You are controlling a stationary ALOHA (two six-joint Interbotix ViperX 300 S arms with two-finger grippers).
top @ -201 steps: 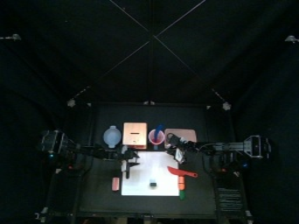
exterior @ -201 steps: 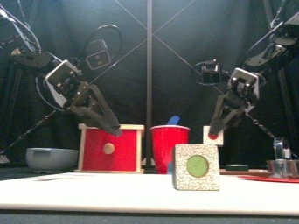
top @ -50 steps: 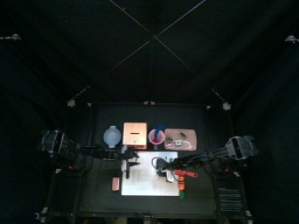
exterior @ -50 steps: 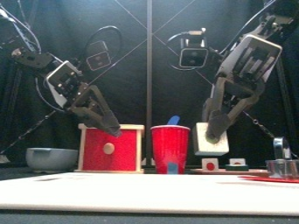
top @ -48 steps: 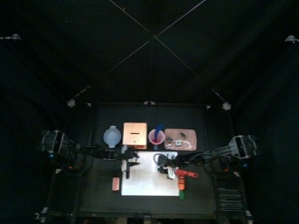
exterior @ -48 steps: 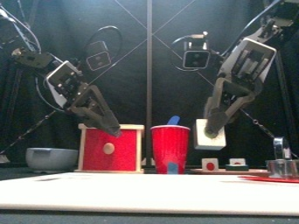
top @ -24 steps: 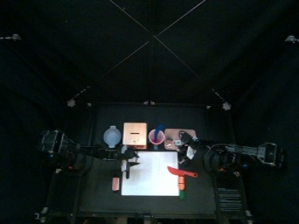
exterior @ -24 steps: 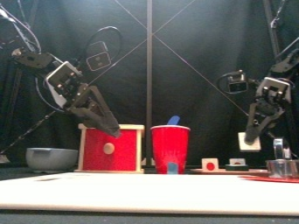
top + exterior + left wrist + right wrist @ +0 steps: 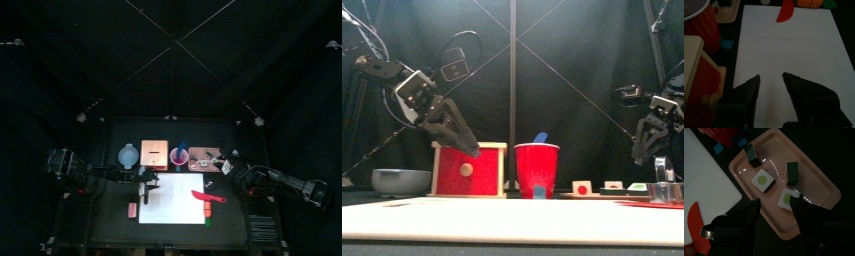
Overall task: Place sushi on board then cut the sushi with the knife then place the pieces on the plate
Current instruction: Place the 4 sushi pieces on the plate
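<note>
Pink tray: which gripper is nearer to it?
Right. The right gripper hangs at the pink tray's right side; the left gripper hangs over the white board's left part, farther away.

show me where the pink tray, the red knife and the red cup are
pink tray (image 9: pixel 814 187): right wrist view, a bare part of its floor.
red knife (image 9: pixel 786 11): left wrist view, middle of the red part that shows.
red cup (image 9: pixel 536 165): front view, middle of its front wall.
</note>
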